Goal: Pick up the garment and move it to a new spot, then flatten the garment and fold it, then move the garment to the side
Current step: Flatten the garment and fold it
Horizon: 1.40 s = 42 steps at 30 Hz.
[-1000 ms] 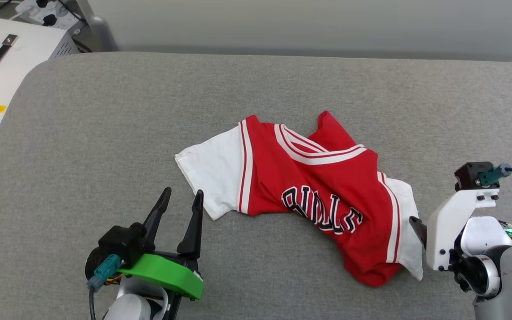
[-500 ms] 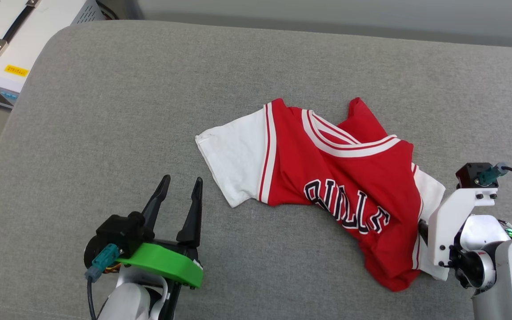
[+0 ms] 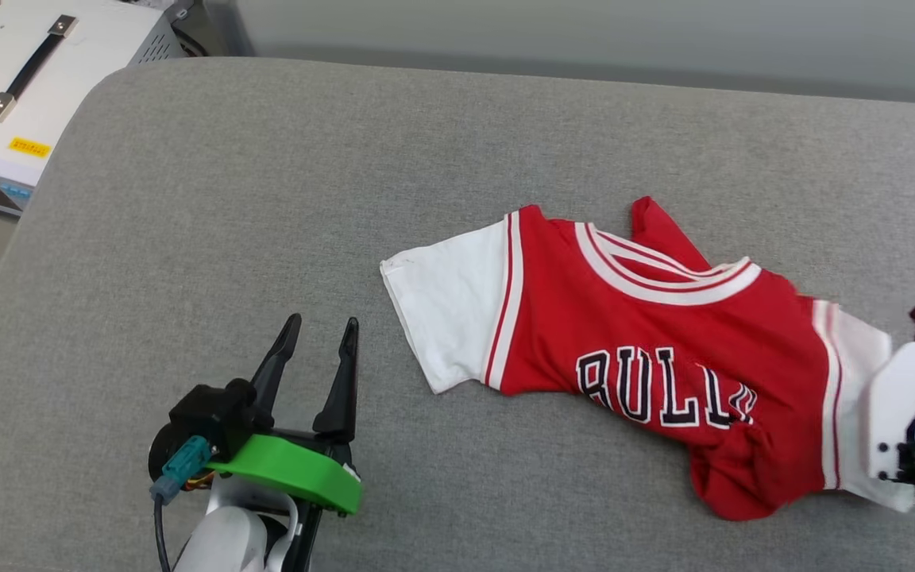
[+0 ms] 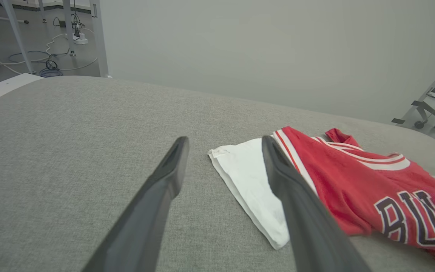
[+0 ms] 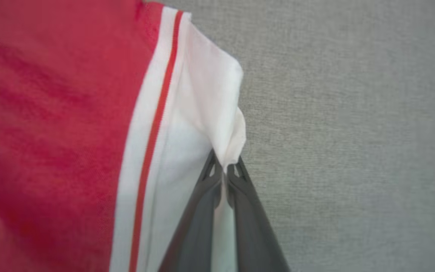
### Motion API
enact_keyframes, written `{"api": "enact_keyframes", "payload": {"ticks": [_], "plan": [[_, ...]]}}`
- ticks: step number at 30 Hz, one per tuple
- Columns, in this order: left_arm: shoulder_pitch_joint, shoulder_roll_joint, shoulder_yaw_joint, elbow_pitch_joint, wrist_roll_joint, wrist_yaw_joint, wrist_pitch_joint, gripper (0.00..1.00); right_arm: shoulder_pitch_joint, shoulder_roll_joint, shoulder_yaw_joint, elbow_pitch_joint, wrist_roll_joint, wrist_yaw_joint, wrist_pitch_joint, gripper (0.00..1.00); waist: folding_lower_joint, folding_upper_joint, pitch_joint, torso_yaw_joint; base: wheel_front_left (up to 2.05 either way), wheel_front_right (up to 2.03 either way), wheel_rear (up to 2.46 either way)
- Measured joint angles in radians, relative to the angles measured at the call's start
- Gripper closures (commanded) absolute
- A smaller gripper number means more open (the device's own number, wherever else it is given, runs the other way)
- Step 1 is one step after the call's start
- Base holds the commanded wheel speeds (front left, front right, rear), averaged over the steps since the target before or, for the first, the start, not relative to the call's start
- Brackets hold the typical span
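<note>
in right wrist view, right hand [image 5: 224, 172] tight on white sleeve of garment [image 5: 55, 113]

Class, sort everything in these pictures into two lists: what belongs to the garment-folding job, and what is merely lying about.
Belongs to the job:
- garment, lying rumpled on the grey surface
- right gripper, shut on its white sleeve
- left gripper, open, apart from it

Lying about:
- white case with black handle
- cables on the floor
- wheeled base
</note>
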Motion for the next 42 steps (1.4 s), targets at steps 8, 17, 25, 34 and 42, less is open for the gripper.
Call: {"api": "enact_keyframes", "payload": {"ticks": [8,17,25,34,42], "plan": [[0.0,0.0,-0.003,0.002,0.0,0.0,0.0,0.0,0.015,-0.063,-0.05,0.022,-0.064,0.0,-0.04,0.19,0.0,0.0,-0.013,-0.029,0.0,0.0,0.0],[0.007,0.001,-0.002,0.011,0.0,0.0,0.0,0.0,-0.006,-0.019,-0.08,0.018,-0.09,-0.001,-0.287,0.0,0.0,0.0,-0.047,-0.055,0.0,0.0,0.0],[0.039,-0.001,0.013,0.003,-0.009,0.0,0.0,0.0,0.053,0.055,-0.052,-0.115,-0.018,-0.001,-0.649,0.0,0.0,0.0,-0.098,-0.097,0.0,0.0,0.0],[0.046,0.0,0.024,-0.026,-0.026,0.0,0.0,0.0,0.145,0.123,0.004,-0.156,0.062,-0.001,-0.961,0.0,0.0,0.0,-0.103,-0.154,0.0,0.0,0.0],[-0.043,0.105,-0.057,0.053,-0.108,0.0,0.088,0.0,0.15,0.129,0.015,-0.149,0.079,-0.001,-1.008,0.0,0.0,0.0,-0.07,-0.194,0.0,0.0,0.0]]}}
